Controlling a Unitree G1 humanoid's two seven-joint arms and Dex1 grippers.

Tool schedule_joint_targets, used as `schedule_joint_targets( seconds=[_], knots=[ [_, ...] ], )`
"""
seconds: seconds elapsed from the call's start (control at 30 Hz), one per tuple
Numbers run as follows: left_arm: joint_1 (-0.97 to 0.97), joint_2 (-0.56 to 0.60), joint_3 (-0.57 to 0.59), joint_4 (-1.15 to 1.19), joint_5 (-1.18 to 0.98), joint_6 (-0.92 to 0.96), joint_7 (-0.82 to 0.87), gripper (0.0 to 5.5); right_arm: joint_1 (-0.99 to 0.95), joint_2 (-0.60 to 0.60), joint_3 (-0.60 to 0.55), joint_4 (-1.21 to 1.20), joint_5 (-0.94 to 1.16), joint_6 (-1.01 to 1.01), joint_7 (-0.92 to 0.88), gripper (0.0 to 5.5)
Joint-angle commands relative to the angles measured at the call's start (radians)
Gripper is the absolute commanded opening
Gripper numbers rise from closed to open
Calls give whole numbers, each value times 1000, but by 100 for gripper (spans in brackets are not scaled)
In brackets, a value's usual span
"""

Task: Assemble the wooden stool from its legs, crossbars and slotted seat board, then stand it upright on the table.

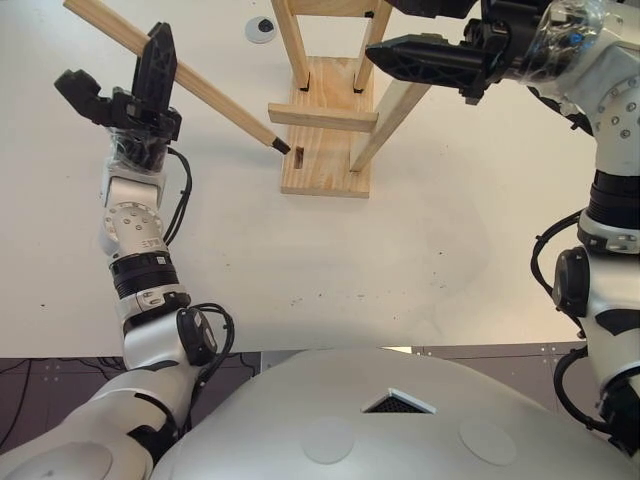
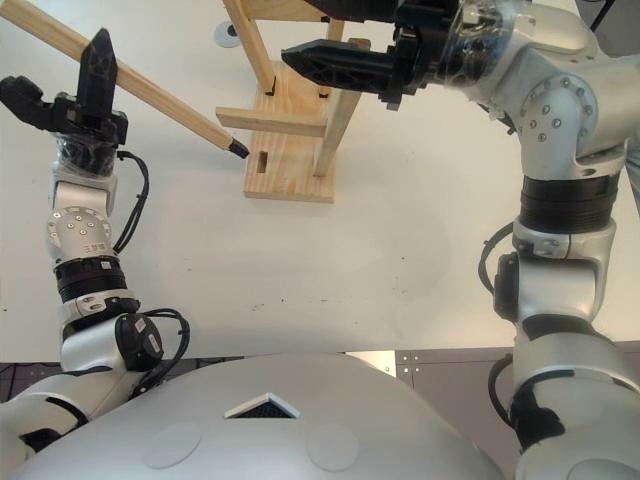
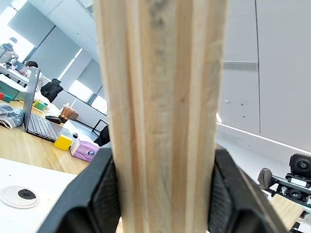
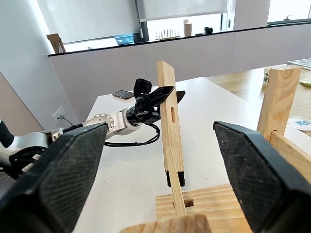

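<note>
stool leg is clamped between the pads of the left gripper, which grips it partway along its length. it slants down over the table so that its dark tip is just beside an open slot in the seat board, not yet in it. the right gripper has its jaws spread wide and holds nothing, hovering at the top of the nearest of three upright legs that stand in the board, a leg with a crossbar still free at its other end. the leg looks light, stiff and smooth-sided, so a firm pinch on its flat faces should hold, though a grip this far from the tip probably lets the end wander. the half-built frame seems easy to tip and may want steadying. the board lies flat on a plain white table with a round cable port; beyond is an office with a laptop on a desk.
</note>
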Motion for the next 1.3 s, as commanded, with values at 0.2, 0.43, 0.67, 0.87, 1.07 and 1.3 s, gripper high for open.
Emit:
schedule_joint_targets(
  seconds=[0.2,0.43,0.67,0.87,1.07,1.3],
  knots=[
    [2,-51,-37,105,110,-118,-50,203,-39,-17,24,-5,-32,13,30,402],
    [-8,20,-81,175,200,-168,-106,203,-16,-20,25,-31,-41,12,29,402],
    [11,147,-159,94,225,-68,-193,203,16,-15,14,-56,-36,14,12,402],
    [7,192,-188,68,238,-15,-182,203,39,-1,8,-76,-31,9,-17,402],
    [100,172,-252,-54,270,7,-163,203,19,40,-76,-61,25,25,-102,402],
    [192,149,-304,-226,264,29,-109,203,-53,112,-228,7,108,31,-267,402]
  ],
)
